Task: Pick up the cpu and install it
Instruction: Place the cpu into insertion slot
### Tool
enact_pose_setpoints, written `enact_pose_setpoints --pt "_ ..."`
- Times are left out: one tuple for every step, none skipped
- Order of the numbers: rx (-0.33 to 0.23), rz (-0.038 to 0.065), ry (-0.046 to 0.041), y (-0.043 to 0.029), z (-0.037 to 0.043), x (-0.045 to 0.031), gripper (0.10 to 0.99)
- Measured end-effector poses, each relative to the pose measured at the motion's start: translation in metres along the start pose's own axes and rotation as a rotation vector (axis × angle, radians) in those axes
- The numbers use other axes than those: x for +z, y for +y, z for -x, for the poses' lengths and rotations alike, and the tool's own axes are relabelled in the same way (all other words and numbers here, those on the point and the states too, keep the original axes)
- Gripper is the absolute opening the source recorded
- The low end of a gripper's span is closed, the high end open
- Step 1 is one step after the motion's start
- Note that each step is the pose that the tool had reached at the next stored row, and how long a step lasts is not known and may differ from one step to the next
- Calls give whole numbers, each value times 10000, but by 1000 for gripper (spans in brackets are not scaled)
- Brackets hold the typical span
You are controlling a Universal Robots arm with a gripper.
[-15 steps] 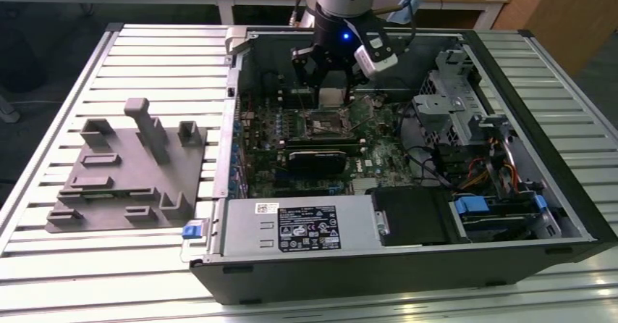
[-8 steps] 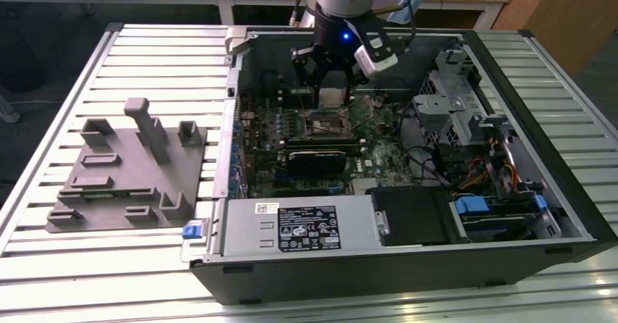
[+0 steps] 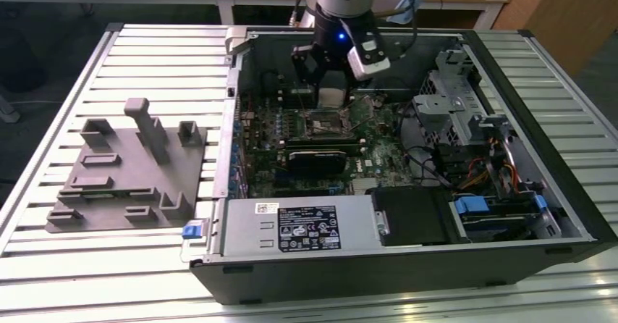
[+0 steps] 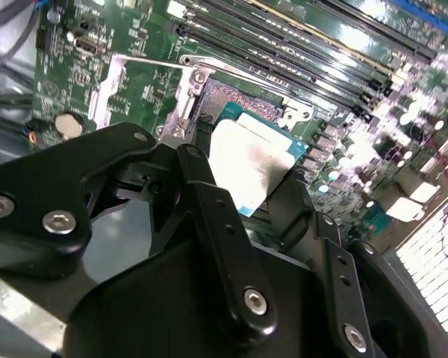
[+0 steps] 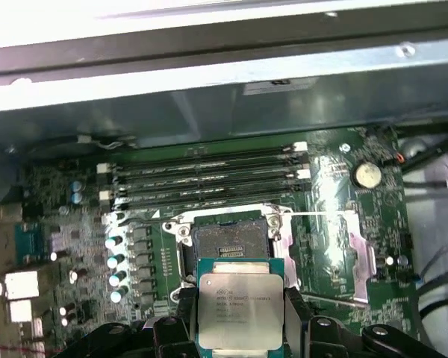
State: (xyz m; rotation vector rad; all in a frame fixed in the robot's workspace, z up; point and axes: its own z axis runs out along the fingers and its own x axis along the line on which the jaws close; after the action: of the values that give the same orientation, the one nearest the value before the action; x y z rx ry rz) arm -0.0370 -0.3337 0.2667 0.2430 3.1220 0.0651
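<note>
The cpu (image 5: 238,304) is a small flat square chip with a pale silver top and a blue-green rim. My gripper (image 5: 239,317) is shut on it, one black finger (image 5: 181,317) against each side. It hangs just above the open motherboard socket (image 5: 228,242), a little off from it. In the second wrist view the cpu (image 4: 250,165) sits between the black fingers (image 4: 213,216) over the socket (image 4: 235,101). In the exterior view my gripper (image 3: 331,95) is lowered into the open computer case, right above the socket (image 3: 323,124).
Memory slots (image 5: 209,175) run beside the socket. A black card (image 3: 314,160) lies in front of it. Drive cages and cables (image 3: 464,127) fill the case's right side in the exterior view. A grey fixture (image 3: 126,174) rests on the slatted table at that view's left.
</note>
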Motion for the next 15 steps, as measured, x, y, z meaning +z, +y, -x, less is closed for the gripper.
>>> enact_pose_setpoints --pt "196 -1 -9 0 0 1 545" --pt "364 -2 -15 0 0 1 545" --pt "556 -3 -23 0 0 1 545" --pt "735 -4 -31 0 0 1 545" --pt "915 -6 -39 0 0 2 545" --pt "1094 -6 -47 0 0 2 545" --pt "1280 -8 -54 0 0 2 545" --pt "1460 -8 -62 0 0 3 545" --pt "1639 -9 -70 0 0 3 545" --pt "1819 -11 -77 0 0 3 545" --pt "1997 -12 -84 0 0 3 545" --pt "2179 -12 -92 0 0 4 545" --pt "2362 -14 -100 0 0 4 545" --pt "2554 -15 -108 0 0 4 545" --pt "2733 -16 -116 0 0 5 545"
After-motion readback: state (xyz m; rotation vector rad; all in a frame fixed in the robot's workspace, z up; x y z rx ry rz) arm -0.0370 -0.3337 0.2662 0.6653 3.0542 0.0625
